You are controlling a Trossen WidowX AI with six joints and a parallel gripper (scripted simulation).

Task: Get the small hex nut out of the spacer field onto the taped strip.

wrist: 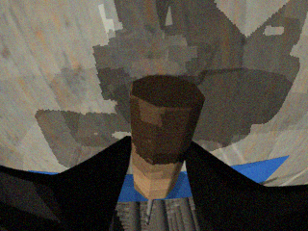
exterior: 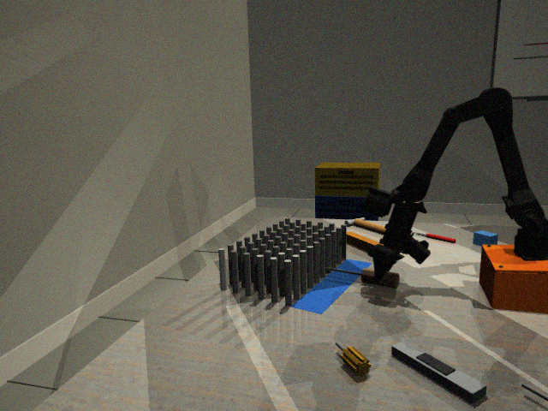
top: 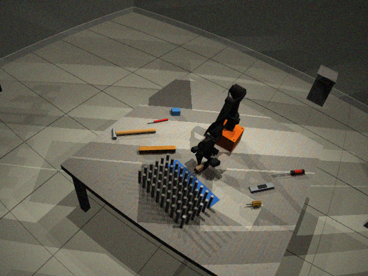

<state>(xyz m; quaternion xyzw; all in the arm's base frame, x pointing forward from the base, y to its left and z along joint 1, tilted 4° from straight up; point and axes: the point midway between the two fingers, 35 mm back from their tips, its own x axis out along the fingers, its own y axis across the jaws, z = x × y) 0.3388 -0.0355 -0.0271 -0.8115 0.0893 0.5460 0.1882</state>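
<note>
My gripper [top: 199, 167] [exterior: 379, 275] [wrist: 158, 144] is shut on the wooden handle [exterior: 390, 279] [wrist: 166, 122] of a tool, just above the table. The tool's thin metal shaft [top: 192, 172] [exterior: 342, 271] reaches over the blue taped strip [top: 214, 200] [exterior: 324, 300] [wrist: 262, 168] to the front of the spacers [top: 182, 222] [exterior: 288, 282]. Whether its tip is between them I cannot tell. The spacers that show stand upright in a dense block. The nut cannot be made out in any view.
A hammer [top: 135, 131] [exterior: 369, 226], an orange bar [top: 157, 149], a red screwdriver [top: 161, 120] and a blue block [top: 175, 111] lie beyond the spacers. A yellow stubby tool [top: 256, 203] [exterior: 355, 360], a grey bar [top: 261, 187] and a red-handled screwdriver lie on the other side.
</note>
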